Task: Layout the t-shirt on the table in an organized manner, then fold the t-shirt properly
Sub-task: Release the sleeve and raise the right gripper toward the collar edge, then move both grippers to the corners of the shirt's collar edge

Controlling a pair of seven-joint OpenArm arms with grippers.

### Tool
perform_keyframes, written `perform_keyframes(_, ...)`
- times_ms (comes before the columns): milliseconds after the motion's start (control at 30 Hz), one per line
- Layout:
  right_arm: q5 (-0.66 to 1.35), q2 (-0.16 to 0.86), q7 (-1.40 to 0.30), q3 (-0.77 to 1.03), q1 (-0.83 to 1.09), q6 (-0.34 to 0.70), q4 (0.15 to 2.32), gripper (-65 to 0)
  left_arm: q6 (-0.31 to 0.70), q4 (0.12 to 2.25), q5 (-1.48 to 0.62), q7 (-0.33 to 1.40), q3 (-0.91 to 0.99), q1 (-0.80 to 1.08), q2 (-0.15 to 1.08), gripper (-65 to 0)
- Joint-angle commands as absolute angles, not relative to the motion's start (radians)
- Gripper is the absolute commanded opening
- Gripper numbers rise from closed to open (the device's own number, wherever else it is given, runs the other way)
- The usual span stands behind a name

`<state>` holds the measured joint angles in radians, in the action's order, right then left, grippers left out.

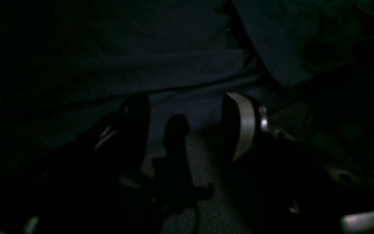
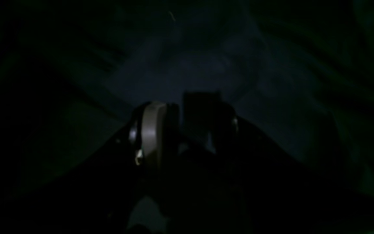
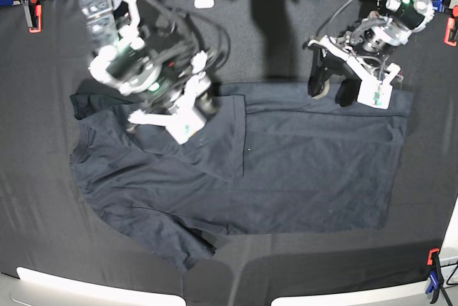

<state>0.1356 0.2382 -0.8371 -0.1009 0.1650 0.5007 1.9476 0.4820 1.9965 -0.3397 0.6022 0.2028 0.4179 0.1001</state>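
T-shirt [image 3: 286,170] flat on table [image 3: 43,177]. Left gripper [image 3: 330,90] jaws partly open at its far hem edge. Right gripper [image 3: 204,102] over folded sleeve; jaw state unclear.

The right arm [image 3: 143,63] hides part of the t-shirt's [image 3: 286,170] upper sleeve.

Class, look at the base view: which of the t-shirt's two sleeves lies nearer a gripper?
The far sleeve, at the upper left. It lies close to the right gripper, while the near sleeve juts out at the bottom, away from both arms.
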Motion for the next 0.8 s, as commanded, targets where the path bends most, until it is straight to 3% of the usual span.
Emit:
perform_keyframes(0,0.143,0.245,-0.822,-0.07,0.153,0.498,1.956,-42.8,0.485,2.016,-0.356,0.576,0.204,0.416,0.103,-33.0)
perform_keyframes(267,0.213,0.25,-0.796,0.127,0.122,0.499,1.711,-42.8,0.485,2.016,-0.356,0.575,0.204,0.416,0.103,-33.0)
perform_keyframes(467,0.179,0.266,-0.734,0.16,-0.023,0.498,1.425,-42.8,0.485,2.016,-0.356,0.576,0.204,0.416,0.103,-33.0)
perform_keyframes(600,0.233,0.303,-0.745,0.161,-0.095,0.506,1.35,-42.8,0.486,2.016,-0.356,0.576,0.204,0.416,0.103,-33.0)
perform_keyframes(767,0.426,0.348,-0.884,0.168,-0.102,0.672,1.398,-42.8,0.486,2.016,-0.355,0.575,0.204,0.416,0.103,-33.0)
